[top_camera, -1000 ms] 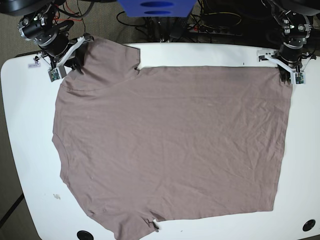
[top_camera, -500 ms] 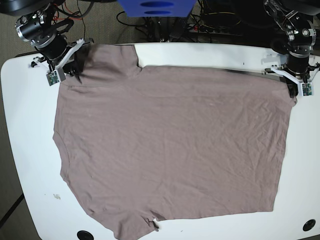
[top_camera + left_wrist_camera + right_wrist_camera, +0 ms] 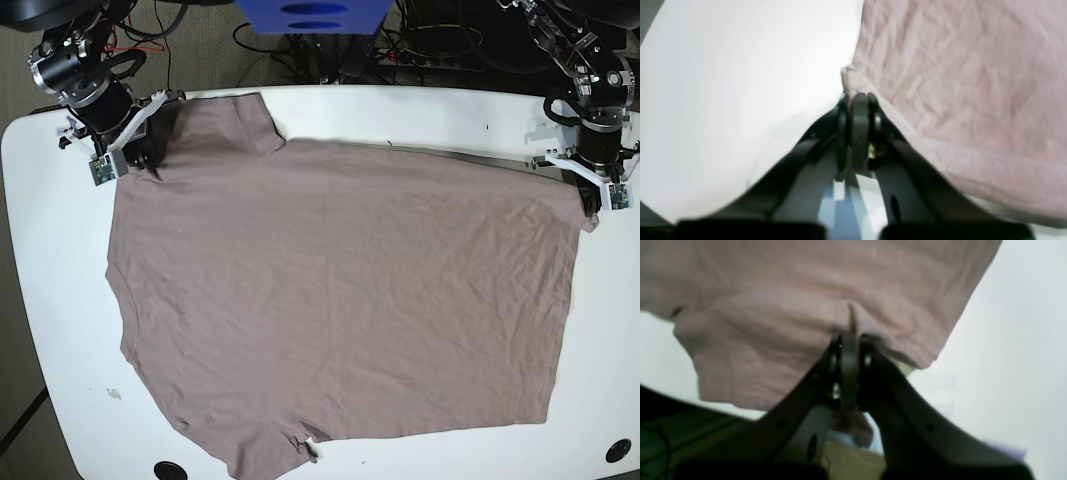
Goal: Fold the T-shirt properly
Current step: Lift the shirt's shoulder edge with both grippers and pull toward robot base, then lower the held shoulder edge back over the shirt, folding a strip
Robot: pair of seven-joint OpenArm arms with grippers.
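Note:
The taupe T-shirt [image 3: 340, 290] lies spread over most of the white table [image 3: 40, 260], lightly wrinkled. My left gripper [image 3: 588, 205] at the far right is shut on the shirt's back corner; the left wrist view shows the fabric edge [image 3: 853, 80] pinched between the closed black jaws of that left gripper [image 3: 858, 100]. My right gripper [image 3: 140, 155] at the far left is shut on the shirt near its upper sleeve; in the right wrist view a small ridge of cloth [image 3: 851, 318] rises out of the closed right gripper [image 3: 848, 340]. The back edge is lifted slightly off the table.
Cables and a blue object [image 3: 312, 15] sit behind the table's back edge. Two black round holes [image 3: 170, 470] [image 3: 618, 450] mark the front corners. Bare table shows along the left side, the right side and the front edge.
Both grippers have drawn the shirt's back edge: the right-side corner moved down and outward, the left-side hold shifted slightly left and down. The back edge now runs slanted and stretched tighter.

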